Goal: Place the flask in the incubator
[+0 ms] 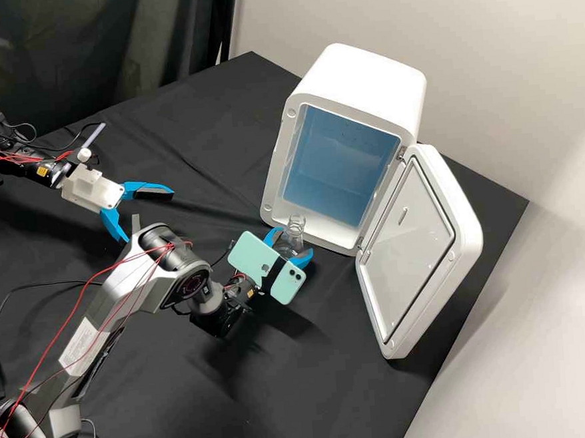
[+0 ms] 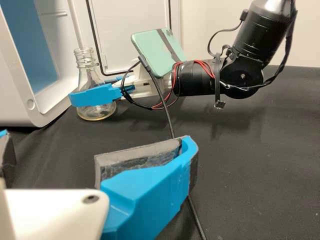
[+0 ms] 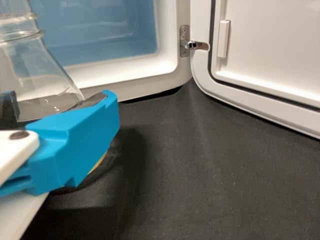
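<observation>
**Black cloth worktop (image 1: 234, 149), glass flask (image 1: 296, 227) upright at the incubator (image 1: 363, 87) mouth**

Matte and faintly creased, the cloth runs back to a plain pale wall. On it stands the incubator, a smooth white plastic box with rounded corners and a pale blue cavity. Its door (image 1: 429, 256) is a rounded white slab with a raised inner frame. It hangs wide open on a small metal hinge (image 3: 192, 45).

The flask is clear glass and conical, broad at the base and narrowing to a short ribbed neck with an open mouth. Its long axis is vertical, mouth up. The base has a faint yellowish tint and sits down at the cloth, though I cannot tell whether it touches. The flask is outside the cavity, just in front of the incubator's lower front rim, near the corner away from the hinge.

The right pincer (image 1: 289, 244) is clamped on the lower cone, with one blue finger (image 3: 75, 135) on each side. The finger is hard, glossy plastic with a dark padded inner face. A mint-green phone (image 1: 269, 267) is strapped to that arm's wrist with a black band.

The left pincer (image 1: 149, 216) is well apart from the flask, over bare cloth. Its fingers (image 2: 150, 190) are spread wide with nothing between them. A grey, foam-like pad lines each inner face.
</observation>
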